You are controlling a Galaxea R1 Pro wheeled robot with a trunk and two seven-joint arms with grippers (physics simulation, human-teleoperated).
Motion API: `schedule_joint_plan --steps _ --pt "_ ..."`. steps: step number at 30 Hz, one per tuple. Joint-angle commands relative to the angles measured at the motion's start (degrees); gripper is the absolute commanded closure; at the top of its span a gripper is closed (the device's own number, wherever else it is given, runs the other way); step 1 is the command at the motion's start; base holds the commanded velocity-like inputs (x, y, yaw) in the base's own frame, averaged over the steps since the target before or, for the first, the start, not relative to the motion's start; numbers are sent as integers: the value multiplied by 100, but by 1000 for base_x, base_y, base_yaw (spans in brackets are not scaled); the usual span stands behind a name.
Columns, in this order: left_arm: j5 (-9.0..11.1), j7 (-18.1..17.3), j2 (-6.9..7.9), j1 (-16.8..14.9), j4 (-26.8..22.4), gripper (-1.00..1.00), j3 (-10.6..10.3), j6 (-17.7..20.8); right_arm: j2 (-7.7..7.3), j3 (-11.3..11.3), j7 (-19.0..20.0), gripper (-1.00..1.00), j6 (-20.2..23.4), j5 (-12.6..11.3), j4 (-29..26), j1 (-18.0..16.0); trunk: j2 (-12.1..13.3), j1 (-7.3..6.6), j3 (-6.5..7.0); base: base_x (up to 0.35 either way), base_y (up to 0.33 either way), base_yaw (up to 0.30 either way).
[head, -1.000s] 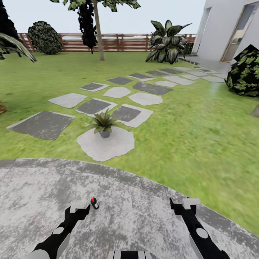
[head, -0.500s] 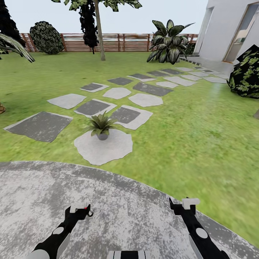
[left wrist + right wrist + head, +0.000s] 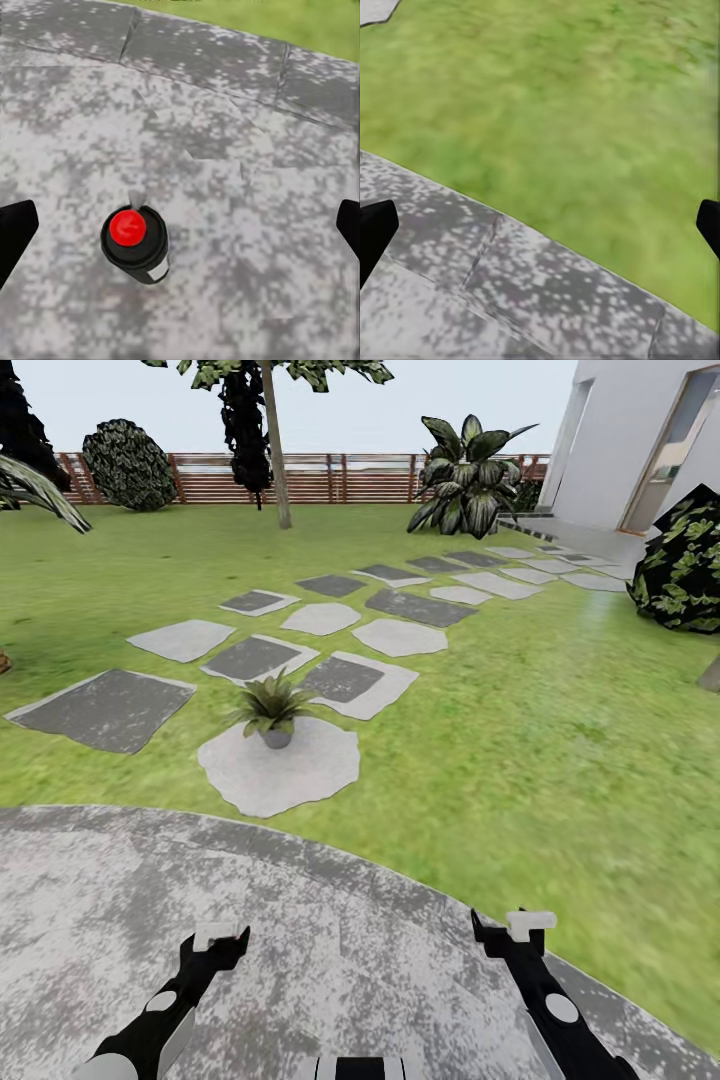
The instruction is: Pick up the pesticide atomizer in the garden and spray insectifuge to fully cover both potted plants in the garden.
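The pesticide atomizer, a small dark bottle with a red top, stands upright on the round grey stone patio. My left gripper hangs open above it, its dark fingertips wide apart on either side. In the head view the left gripper covers the bottle. One potted plant, a low green rosette in a grey pot, sits on a pale stepping stone just beyond the patio's edge. The second potted plant is out of view. My right gripper is open over the patio's rim, with lawn ahead of it.
Irregular grey stepping stones lead across the lawn toward a white house at the right. A broad-leaved bush, a tree trunk and a slatted wooden fence stand at the back. A dark bush is at the right.
The camera has shifted, so the plant and stones sit further left in the picture. The atomizer, first seen ahead of my left gripper, has passed beneath it in the head view.
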Motion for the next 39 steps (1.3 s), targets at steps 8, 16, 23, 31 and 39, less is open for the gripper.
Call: schedule_joint_plan --steps 8,16,23,31,39 --pt "76 -41 -3 -3 12 -100 46 -21 0 2 -2 -100 -17 0 -25 -2 -2 -1 -4 -58 -46 0" --pt "79 -41 3 3 -3 -100 42 -27 1 4 -1 -100 -11 0 -31 -2 -2 -1 -4 -84 -58 0" --pt "72 -41 35 5 -60 -100 37 -25 8 -15 -8 -100 -1 -6 -50 -2 -6 6 -77 -3 -2 15" --pt "64 -114 88 -3 -90 -100 36 -6 9 -14 -10 -100 0 -8 -253 -2 -16 27 -304 0 0 133" --pt "-45 -155 201 -33 -94 -100 -31 85 9 -12 -18 -100 -7 -8 -261 -2 -27 48 -538 0 0 155"
